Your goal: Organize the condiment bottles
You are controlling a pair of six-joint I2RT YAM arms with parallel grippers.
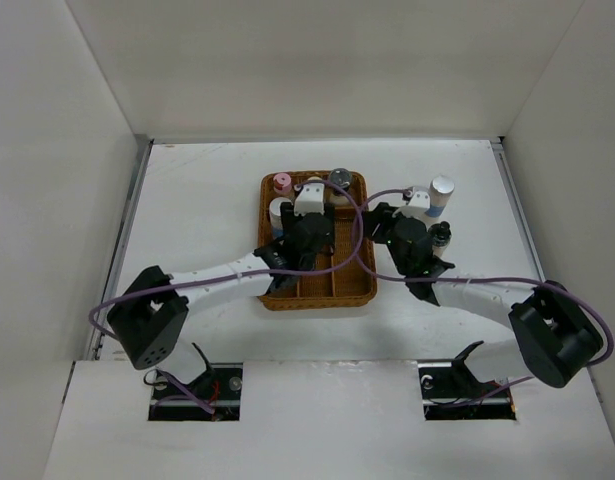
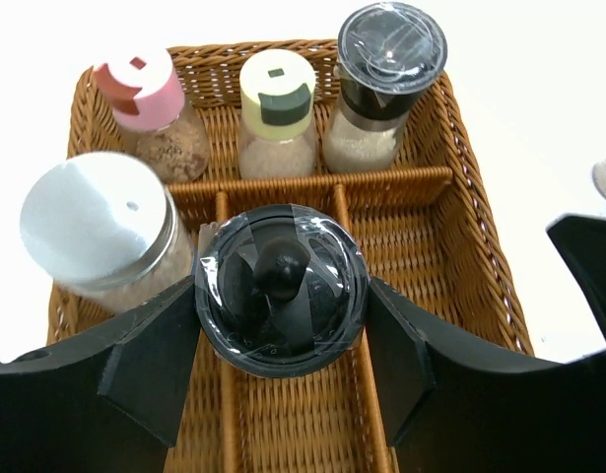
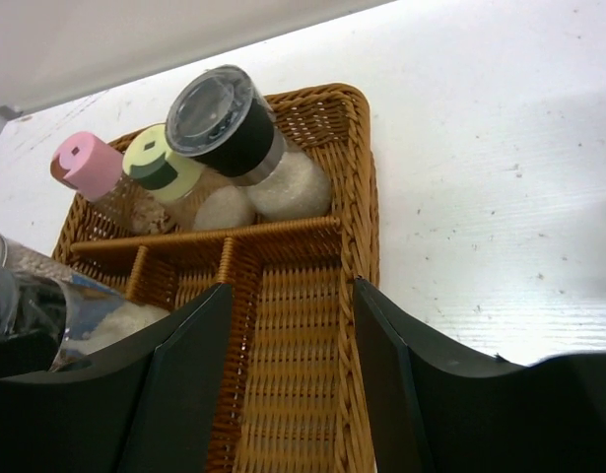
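Your left gripper (image 2: 281, 296) is clamped on a black-capped bottle (image 2: 283, 291), one finger on each side of the cap. It's over the far end of the middle near slot of the wicker tray (image 2: 480, 256). You can't tell from these views if its base is down on the weave. The tray's far row holds a pink-lidded jar (image 2: 140, 84) at left, a yellow-lidded jar (image 2: 278, 94) in the middle and a dark-lidded jar (image 2: 391, 49) at right, all upright and close together. A white-lidded jar (image 2: 96, 222) stands in the left near slot, just beside the left finger. Your right gripper (image 3: 293, 384) has its fingers spread with nothing between them, over the right near slot by the tray's right wall. Outside the tray, on the table (image 1: 207, 200) to the right, a blue-banded white cylinder (image 1: 440, 195) stands at the far side. A second black-capped bottle (image 1: 442, 237) is nearer, just beside the right wrist. Both sit apart from the tray.
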